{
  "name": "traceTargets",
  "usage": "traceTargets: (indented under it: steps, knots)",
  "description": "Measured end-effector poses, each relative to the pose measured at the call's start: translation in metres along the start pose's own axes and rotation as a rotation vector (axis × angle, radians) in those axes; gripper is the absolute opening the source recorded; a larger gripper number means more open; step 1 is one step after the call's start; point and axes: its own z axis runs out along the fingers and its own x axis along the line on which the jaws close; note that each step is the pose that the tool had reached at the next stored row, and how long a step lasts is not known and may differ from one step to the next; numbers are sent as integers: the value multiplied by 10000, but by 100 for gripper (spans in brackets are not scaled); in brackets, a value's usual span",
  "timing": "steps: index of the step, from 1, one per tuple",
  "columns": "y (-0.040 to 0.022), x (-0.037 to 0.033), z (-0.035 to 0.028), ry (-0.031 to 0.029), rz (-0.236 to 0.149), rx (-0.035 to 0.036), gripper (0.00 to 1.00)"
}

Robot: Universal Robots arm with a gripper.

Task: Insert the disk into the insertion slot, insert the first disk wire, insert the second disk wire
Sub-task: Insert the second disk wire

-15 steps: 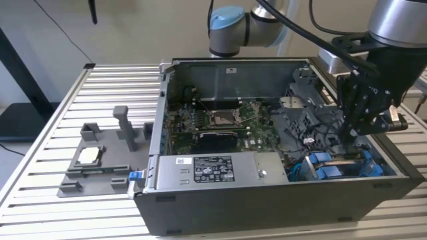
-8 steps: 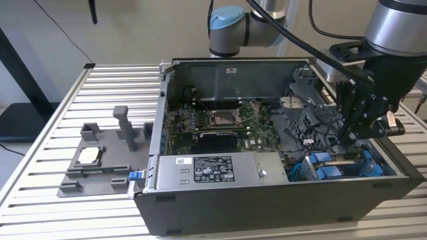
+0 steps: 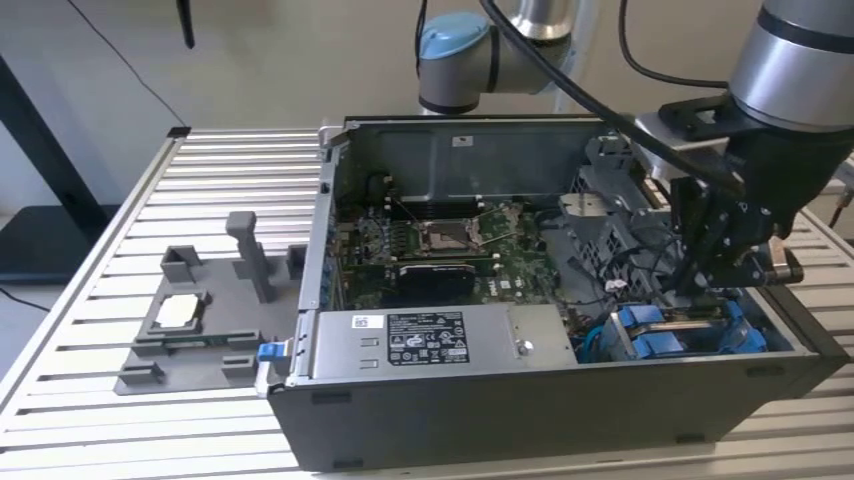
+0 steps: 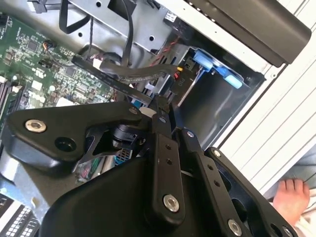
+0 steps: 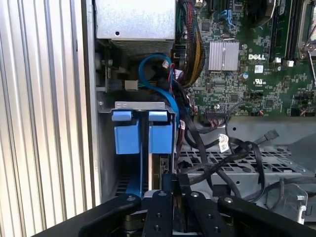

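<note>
The disk (image 5: 160, 138) sits inside the insertion slot (image 5: 140, 105), the grey cage at the front corner of the case, with its blue carrier tabs facing out. In the exterior view the blue carrier (image 3: 654, 335) shows low at the exterior view's right, and my gripper (image 3: 721, 285) hangs just above it. In both wrist views the fingers nearly meet at their tips, and my gripper (image 4: 162, 106) (image 5: 174, 180) is shut on the end of a black disk wire (image 4: 133, 74) right beside the disk's rear edge. A blue wire (image 5: 158, 64) loops over the cage.
The open dark case (image 3: 534, 410) lies on a slatted metal table (image 3: 227, 180). The grey power supply box (image 3: 414, 335) and motherboard (image 3: 441, 240) fill its middle. Loose black cables (image 5: 232, 148) crowd the cage. A grey fixture (image 3: 200, 320) stands outside the case. A person's foot (image 4: 291, 197) shows below the table.
</note>
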Motion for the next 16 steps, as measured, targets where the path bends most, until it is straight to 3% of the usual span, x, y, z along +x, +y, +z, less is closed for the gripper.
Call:
traceTargets:
  steps: [5, 16]
  knots:
    - [4, 30, 39, -50, 6, -1, 16]
    - [-13, 87, 92, -327, 34, 2, 16]
